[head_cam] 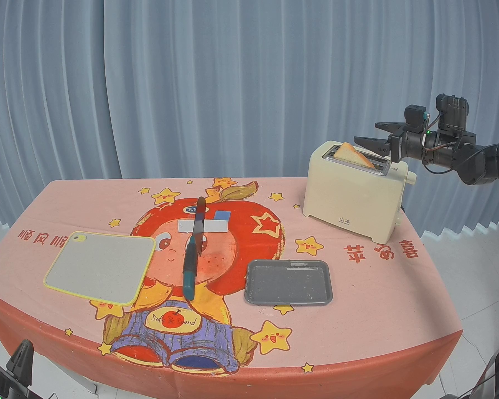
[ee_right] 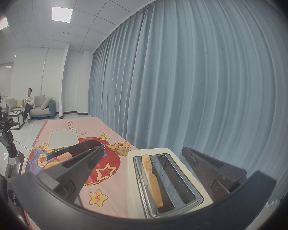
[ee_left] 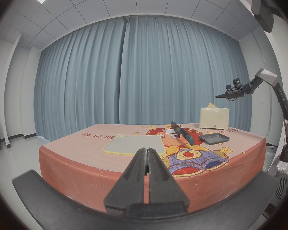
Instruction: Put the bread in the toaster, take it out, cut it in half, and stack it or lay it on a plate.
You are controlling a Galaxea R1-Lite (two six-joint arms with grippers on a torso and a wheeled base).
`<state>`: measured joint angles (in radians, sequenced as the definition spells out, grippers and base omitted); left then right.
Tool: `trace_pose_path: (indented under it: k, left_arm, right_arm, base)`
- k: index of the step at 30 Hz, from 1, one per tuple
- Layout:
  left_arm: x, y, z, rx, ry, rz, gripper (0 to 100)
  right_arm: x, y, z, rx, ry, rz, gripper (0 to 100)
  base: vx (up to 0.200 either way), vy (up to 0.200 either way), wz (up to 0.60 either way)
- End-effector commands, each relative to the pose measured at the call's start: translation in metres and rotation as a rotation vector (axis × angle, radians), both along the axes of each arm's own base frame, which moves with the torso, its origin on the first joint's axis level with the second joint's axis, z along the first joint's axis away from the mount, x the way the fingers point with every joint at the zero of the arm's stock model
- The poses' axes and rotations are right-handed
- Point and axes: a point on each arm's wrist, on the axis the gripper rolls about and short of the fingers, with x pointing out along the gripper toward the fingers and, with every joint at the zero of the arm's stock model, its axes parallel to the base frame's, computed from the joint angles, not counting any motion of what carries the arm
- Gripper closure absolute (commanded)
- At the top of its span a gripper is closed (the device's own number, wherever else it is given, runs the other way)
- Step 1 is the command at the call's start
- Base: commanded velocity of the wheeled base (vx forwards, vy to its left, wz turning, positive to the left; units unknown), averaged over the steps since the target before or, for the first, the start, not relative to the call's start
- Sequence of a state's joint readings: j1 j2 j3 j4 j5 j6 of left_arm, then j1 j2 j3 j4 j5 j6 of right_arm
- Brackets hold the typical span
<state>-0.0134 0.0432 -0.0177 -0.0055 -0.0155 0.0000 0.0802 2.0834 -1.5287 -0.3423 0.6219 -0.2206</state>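
**Bread [head_cam: 354, 154] seated in toaster [head_cam: 352, 195]; right gripper [head_cam: 367, 132] open above it.**
We observe the bread leaning in one toaster slot, its top edge protruding. The right gripper hovers just above the toaster, jaws spread and empty. The left gripper [ee_left: 147, 149] sits low before the table [head_cam: 371, 295], its jaws pressed together on nothing. The knife [head_cam: 193, 247], cutting board [head_cam: 101, 267] and plate [head_cam: 289, 282] lie on the table.

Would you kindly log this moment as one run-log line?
bread: sticking up from toaster slot | right gripper: jaws open, above toaster | left gripper: jaws shut, off table | knife, cutting board, plate: on table
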Motion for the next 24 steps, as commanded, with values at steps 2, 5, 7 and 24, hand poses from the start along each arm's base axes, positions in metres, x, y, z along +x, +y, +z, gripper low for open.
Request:
trace_pose_path:
  k: [2, 5, 7, 24]
  left_arm:
    - [0.001, 0.000, -0.005, 0.000, 0.018, 0.000, 100]
    - [0.001, 0.000, -0.005, 0.000, 0.018, 0.000, 100]
    - [0.001, 0.000, -0.005, 0.000, 0.018, 0.000, 100]
    - [0.001, 0.000, -0.005, 0.000, 0.018, 0.000, 100]
  right_arm:
    - [0.011, 0.007, -0.012, -0.007, 0.024, 0.015, 0]
    - [0.011, 0.005, -0.015, -0.016, 0.047, 0.014, 0]
    - [0.013, 0.004, -0.022, -0.028, 0.054, 0.014, 0]
    - [0.037, 0.008, -0.043, -0.041, 0.054, 0.024, 0]
  base:
    - [0.000, 0.000, 0.00]
    - [0.000, 0.000, 0.00]
    - [0.000, 0.000, 0.00]
    - [0.000, 0.000, 0.00]
